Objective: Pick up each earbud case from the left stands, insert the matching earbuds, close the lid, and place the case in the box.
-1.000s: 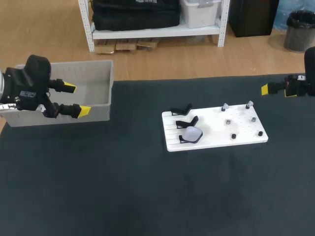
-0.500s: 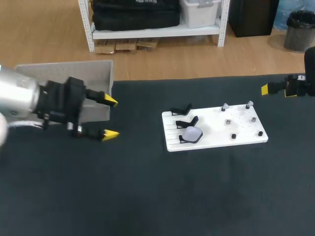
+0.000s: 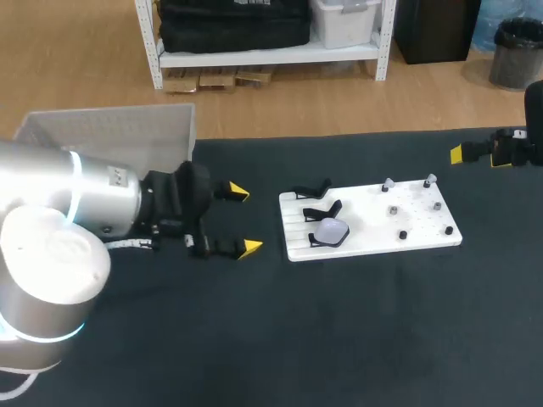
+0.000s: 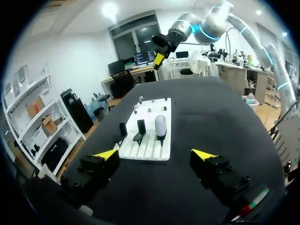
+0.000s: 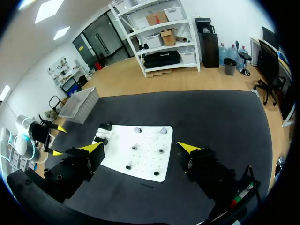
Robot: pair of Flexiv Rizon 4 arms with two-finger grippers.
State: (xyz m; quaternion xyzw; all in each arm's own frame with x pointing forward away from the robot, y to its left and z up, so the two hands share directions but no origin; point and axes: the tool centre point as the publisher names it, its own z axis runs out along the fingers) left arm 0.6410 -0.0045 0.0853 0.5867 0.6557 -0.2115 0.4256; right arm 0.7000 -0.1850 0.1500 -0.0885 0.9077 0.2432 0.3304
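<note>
The left arm comes in low over the bench (image 3: 254, 339) from the left. Its pincer (image 3: 244, 220) is level, fingers wide apart and empty, aimed at the white board (image 3: 365, 222). A pale earbud case (image 3: 330, 229) sits on the frontmost black stand at the board's left end. The right arm hangs near the bench's right edge, its pincer (image 5: 140, 148) likewise apart and empty.

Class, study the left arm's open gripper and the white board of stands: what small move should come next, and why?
Probably ease the left gripper forward toward the pale rounded earbud case on the flat white board: it is open and empty, the case lies ahead of it, and only dark table separates them.
</note>
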